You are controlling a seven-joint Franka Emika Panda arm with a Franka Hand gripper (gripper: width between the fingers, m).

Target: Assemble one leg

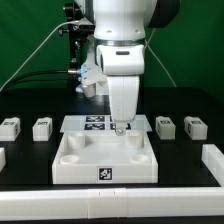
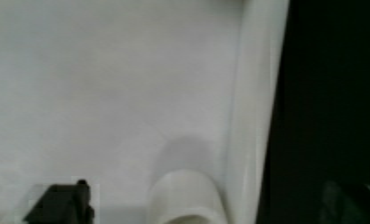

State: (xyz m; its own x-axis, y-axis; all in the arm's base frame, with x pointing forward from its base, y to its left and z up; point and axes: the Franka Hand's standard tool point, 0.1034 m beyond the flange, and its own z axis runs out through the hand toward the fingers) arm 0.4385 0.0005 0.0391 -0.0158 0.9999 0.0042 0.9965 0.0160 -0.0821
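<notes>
A flat green backdrop wall (image 1: 30, 40) fills the scene behind the matte black worktop (image 1: 30, 165), meeting it in a straight horizontal line. A thin white cable (image 1: 38, 52) and a black cable (image 1: 40, 76) run across the green from the exterior view's left. A low white rail (image 1: 213, 160) borders the worktop at the exterior view's right, and a pale band (image 1: 110, 210) runs along its front edge. The light is even and soft, with only faint shadows. In the wrist view the worktop (image 2: 333, 90) reads as plain black.

The arm (image 1: 122, 62) is clad in glossy white shells; a dark band (image 1: 120, 43) is seen above the 2 fingers (image 1: 119, 123).
</notes>
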